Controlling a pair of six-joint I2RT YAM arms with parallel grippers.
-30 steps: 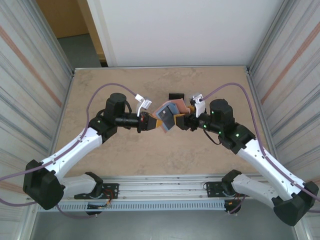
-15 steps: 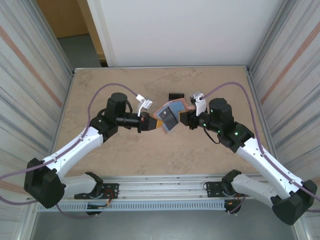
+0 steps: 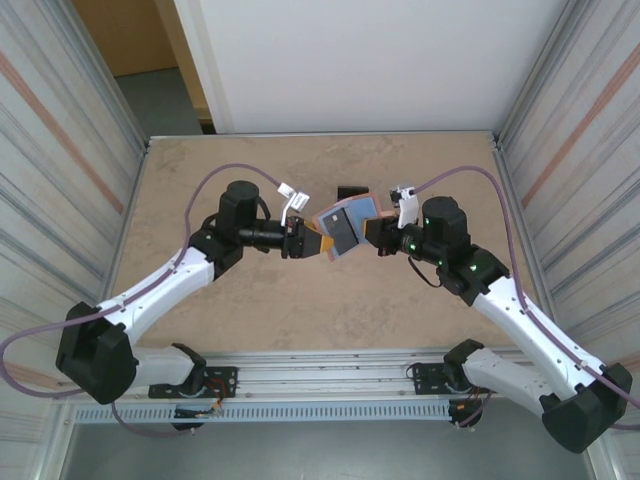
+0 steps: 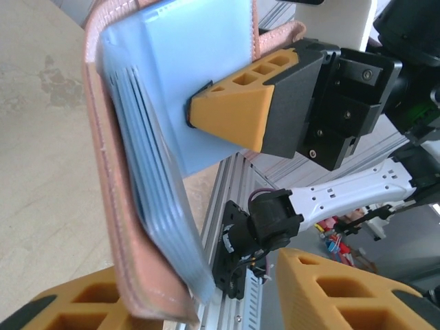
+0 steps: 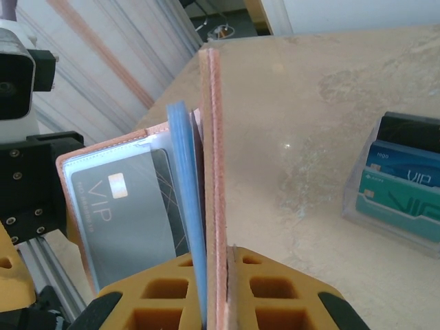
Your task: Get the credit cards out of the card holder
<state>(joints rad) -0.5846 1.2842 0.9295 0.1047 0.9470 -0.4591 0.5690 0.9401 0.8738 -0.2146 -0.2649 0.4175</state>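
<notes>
The left gripper (image 3: pixel 314 243) has sprung open while the right gripper (image 3: pixel 372 231) clamps the floppy wallet (image 5: pixel 213 137); the stiff, slick card (image 5: pixel 127 206) is probably best pinched at the pocket mouth.

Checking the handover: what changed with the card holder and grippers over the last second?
The right gripper closed on the card holder; the left gripper, clamped before, opened. The holder drifted slightly farther from the bases. Unchanged: it is held open in the air, grey card inside.

1 card holder (image 5: pixel 215 137); 4 credit cards (image 5: pixel 120 213); 1 clear tray (image 5: pixel 352 206).
</notes>
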